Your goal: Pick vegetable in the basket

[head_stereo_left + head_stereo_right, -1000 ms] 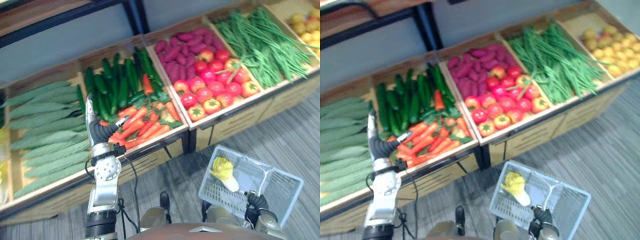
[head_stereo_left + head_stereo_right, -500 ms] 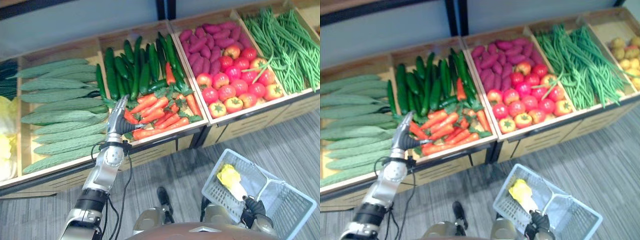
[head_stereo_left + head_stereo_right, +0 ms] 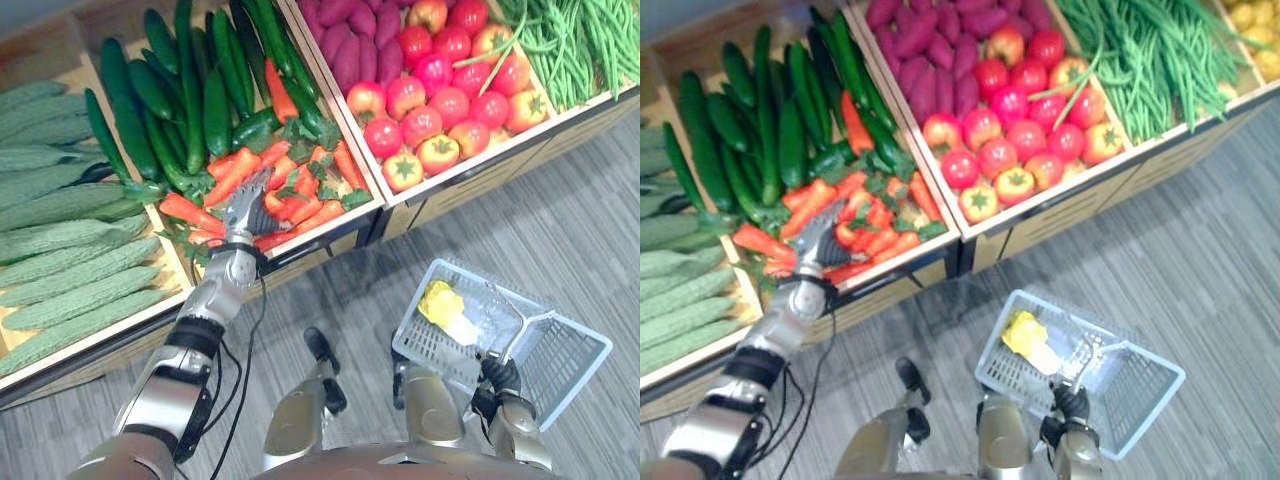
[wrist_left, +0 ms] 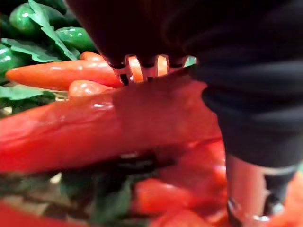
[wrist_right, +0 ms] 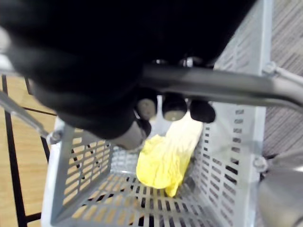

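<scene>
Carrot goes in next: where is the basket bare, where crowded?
The basket is bare from the handle to its end wall away from the crates. The yellow cabbage fills the end nearer the crates. The right hand grips the handle over the middle.

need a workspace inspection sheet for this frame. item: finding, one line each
Surface: wooden display crates, divided into compartments.
Job's things: carrots in front of the dark cucumbers; white basket holding a yellow leafy vegetable.
Clutter: pale bumpy gourds, tomatoes, purple sweet potatoes, green beans in the neighbouring compartments.
Hands: left hand down on the carrot pile; right hand curled round the basket handle.
Cables: black ones along the left arm.
Surroundings: grey striped carpet.
</scene>
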Tool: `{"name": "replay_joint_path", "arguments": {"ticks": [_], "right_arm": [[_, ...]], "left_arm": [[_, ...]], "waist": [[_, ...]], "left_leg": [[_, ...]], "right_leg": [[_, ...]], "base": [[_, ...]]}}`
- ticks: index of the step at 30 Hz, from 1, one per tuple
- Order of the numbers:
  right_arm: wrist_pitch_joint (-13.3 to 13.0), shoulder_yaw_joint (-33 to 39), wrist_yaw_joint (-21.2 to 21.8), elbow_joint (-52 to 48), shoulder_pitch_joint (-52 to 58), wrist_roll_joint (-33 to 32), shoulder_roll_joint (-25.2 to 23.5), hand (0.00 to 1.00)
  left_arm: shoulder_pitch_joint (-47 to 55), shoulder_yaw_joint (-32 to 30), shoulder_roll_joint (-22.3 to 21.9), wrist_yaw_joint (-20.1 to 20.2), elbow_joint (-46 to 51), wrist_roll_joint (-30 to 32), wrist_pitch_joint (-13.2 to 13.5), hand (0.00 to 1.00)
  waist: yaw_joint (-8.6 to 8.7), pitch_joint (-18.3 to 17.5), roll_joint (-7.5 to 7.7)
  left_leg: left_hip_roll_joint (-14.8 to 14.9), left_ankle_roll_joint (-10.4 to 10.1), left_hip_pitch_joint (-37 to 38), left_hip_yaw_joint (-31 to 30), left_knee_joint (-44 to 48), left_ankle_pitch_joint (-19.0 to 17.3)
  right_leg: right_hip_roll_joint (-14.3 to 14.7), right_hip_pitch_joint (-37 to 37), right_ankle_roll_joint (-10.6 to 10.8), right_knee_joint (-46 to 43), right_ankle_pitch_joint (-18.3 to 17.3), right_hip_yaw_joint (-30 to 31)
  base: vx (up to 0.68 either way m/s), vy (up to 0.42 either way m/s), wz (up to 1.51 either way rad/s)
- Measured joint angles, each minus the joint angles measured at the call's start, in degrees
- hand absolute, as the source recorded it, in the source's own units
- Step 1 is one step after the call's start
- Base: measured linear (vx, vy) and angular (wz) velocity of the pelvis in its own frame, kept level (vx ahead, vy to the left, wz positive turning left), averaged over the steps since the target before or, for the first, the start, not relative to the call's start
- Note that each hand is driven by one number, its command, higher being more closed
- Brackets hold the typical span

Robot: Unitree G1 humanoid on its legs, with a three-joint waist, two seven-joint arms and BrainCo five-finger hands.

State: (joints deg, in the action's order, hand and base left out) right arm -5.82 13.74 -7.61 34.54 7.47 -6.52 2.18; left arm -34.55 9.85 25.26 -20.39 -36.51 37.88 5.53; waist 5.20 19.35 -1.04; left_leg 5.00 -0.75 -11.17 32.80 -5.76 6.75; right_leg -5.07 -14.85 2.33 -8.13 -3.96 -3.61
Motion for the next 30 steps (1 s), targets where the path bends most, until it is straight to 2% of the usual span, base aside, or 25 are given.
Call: {"name": "replay_joint_path", "arguments": {"ticks": [7, 12, 14, 19, 21, 25, 27, 30], "right_arm": [[0.0, -0.9, -0.6, -1.7, -0.4, -1.1, 0.1, 1.0], [0.1, -0.9, -0.6, -2.1, 0.7, -1.2, 0.0, 1.0], [0.0, -0.9, -0.6, -2.2, 2.1, -1.2, 0.0, 1.0], [0.0, 0.5, -0.4, -1.2, 3.6, -1.2, 0.0, 1.0], [0.1, 2.3, -0.2, 0.2, 3.7, -1.3, 0.2, 1.0], [1.1, 4.1, 0.3, 1.5, 3.9, -1.8, 0.1, 1.0], [1.8, 4.7, 0.7, 1.1, 4.6, -2.0, 0.0, 1.0], [2.1, 6.5, 0.7, -2.4, 6.4, -3.0, -1.2, 1.0]], "left_arm": [[-4.6, -0.4, -0.7, 0.1, -2.0, 2.2, -0.9, 1.0], [-4.2, 0.1, -2.3, 0.8, -0.1, 2.3, -3.6, 1.0], [-2.2, 0.4, -2.2, 1.2, 5.4, 4.3, -4.1, 1.0], [-0.5, -0.4, -0.9, 0.0, 17.6, 4.6, -4.1, 1.0], [1.5, -1.8, 0.4, -0.3, 23.1, 5.9, -4.1, 1.0], [5.2, -3.5, 0.5, -0.8, 29.8, 6.6, -4.1, 1.0], [7.1, -1.9, 0.3, -0.8, 33.7, 6.7, -3.4, 1.0], [9.2, 1.6, -0.3, -0.5, 36.6, 6.6, -1.3, 1.0]], "waist": [[-0.11, 0.9, 0.06], [-0.24, 0.9, -0.09], [-0.73, 0.8, -0.24], [-1.49, 0.3, -1.01], [-1.58, -1.0, -1.79], [-1.52, -3.1, -2.12], [-1.32, -4.9, -2.17], [-0.65, -5.3, -2.26]], "left_leg": [[0.1, -0.4, -0.2, 1.3, -0.2, -0.6], [0.2, -0.4, 1.6, 1.1, 0.2, -0.2], [0.2, -0.4, 3.6, 0.8, 0.2, -0.2], [-0.2, -0.5, 6.3, -1.9, 0.1, -0.2], [-0.3, -0.5, 6.9, -2.2, 0.1, -0.3], [-0.3, -0.6, 8.3, -2.0, -0.2, -0.4], [-0.3, -0.7, 8.3, -1.8, -0.2, -0.4], [-0.2, -0.4, 9.3, -1.3, -0.2, -0.7]], "right_leg": [[0.0, -0.7, 0.1, 0.0, 0.2, 0.9], [-0.1, 1.8, 0.0, 0.1, 0.1, -0.6], [-0.1, 4.3, 0.0, 0.1, -0.3, -1.8], [-0.5, 8.4, -0.2, 0.1, -1.6, -4.1], [-0.6, 9.1, -0.2, 0.1, -1.7, -4.5], [-0.5, 10.5, -0.1, 0.6, -1.7, -4.1], [-0.5, 10.6, -0.1, 1.2, -1.6, -3.6], [-0.3, 11.4, 0.1, 1.2, -1.4, -3.2]], "base": [[0.05, 0.006, -0.08], [0.09, -0.001, 0.12], [0.08, -0.008, 0.17], [0.04, -0.005, 0.27], [0.01, 0.012, 0.1], [-0.01, 0.014, -0.06], [-0.02, 0.018, -0.06], [-0.01, 0.015, -0.1]]}}
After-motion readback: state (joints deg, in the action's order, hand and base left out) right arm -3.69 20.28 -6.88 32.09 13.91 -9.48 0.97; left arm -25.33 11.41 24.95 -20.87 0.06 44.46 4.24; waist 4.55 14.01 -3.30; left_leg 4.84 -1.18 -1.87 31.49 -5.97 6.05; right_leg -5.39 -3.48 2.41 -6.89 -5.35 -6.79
